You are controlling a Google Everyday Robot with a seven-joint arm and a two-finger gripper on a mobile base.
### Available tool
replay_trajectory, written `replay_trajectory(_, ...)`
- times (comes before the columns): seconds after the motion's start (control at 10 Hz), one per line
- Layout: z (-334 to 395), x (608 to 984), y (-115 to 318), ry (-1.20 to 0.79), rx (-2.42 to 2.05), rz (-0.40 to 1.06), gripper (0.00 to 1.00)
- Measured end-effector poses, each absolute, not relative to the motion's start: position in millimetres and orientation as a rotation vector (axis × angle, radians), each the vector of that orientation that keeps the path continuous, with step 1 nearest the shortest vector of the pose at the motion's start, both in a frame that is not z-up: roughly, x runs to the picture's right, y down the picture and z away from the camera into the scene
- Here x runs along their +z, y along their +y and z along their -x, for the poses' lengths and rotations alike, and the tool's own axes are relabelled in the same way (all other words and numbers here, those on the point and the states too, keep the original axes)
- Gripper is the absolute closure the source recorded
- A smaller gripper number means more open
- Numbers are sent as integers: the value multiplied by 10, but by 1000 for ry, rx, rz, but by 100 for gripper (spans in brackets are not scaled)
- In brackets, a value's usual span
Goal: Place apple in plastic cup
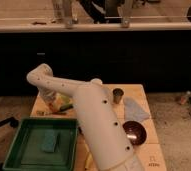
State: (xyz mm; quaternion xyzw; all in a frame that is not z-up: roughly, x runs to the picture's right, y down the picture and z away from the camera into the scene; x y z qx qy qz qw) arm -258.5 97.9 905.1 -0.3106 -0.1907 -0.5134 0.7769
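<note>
My white arm rises from the bottom centre, bends at an elbow (39, 77) and reaches down over the left of the wooden table (139, 92). The gripper (51, 100) is low over the tabletop there, shut at the apple (53, 106). Only a small red-orange patch of the apple shows at the fingertips. I cannot pick out the plastic cup; the arm hides much of the table's middle.
A small green shape (65, 106) lies just right of the apple. A dark metal cup (117, 95) stands at the back right, a grey-blue cloth (134, 108) near it, a dark reddish bowl (134, 132) in front. A green tray (19, 150) holding a sponge (49, 141) sits at front left.
</note>
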Motion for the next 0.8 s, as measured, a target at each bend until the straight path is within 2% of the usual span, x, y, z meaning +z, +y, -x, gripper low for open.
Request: replay_trajectory(0.8,2455,8509,396,-373,-1077,543,100)
